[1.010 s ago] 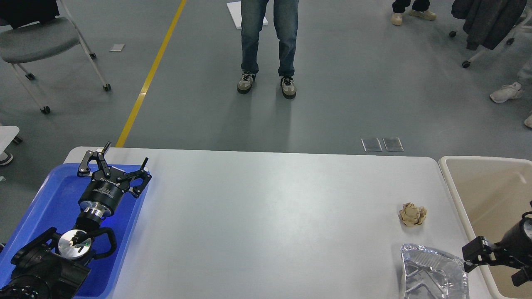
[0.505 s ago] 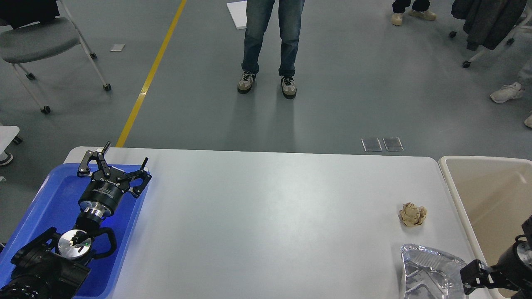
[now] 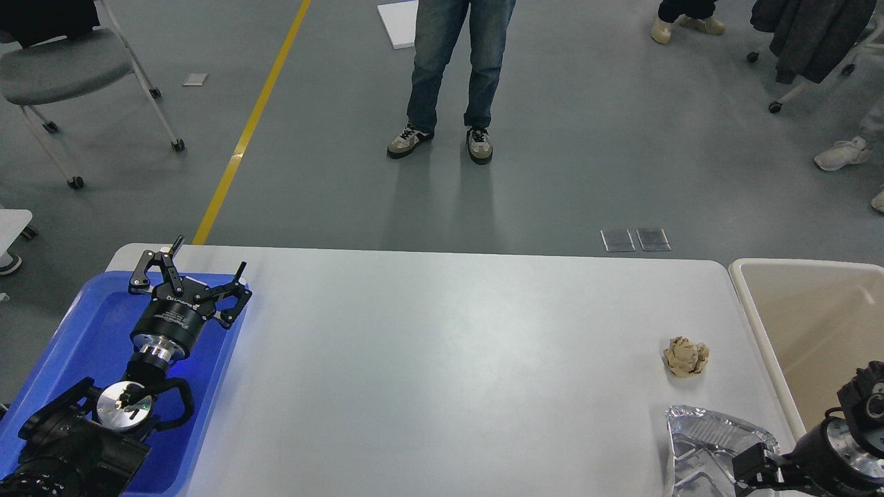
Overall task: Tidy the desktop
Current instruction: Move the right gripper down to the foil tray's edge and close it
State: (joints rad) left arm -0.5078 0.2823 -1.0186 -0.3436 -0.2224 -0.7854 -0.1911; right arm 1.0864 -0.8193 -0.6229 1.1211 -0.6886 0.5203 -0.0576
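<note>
The desktop point(image 3: 449, 359) is a wide light grey-white tabletop. A crumpled beige paper ball point(image 3: 686, 356) lies near its right end. A crinkled foil tray point(image 3: 701, 445) sits at the front right corner. My left gripper point(image 3: 209, 254) is open and empty, held over the far right corner of the blue tray point(image 3: 83, 331). My right gripper point(image 3: 753, 468) comes in low at the bottom right and reaches over the foil tray's right edge. Its fingers are dark and partly cut off, so I cannot tell them apart.
A beige bin point(image 3: 808, 310) stands just off the desktop's right end. A person point(image 3: 449, 76) stands on the floor beyond the far edge. A grey chair point(image 3: 62, 69) is at the far left.
My right arm has moved down and to the left, from beside the bin to the foil tray's right edge. The left arm has not moved. The person shifted one foot.
</note>
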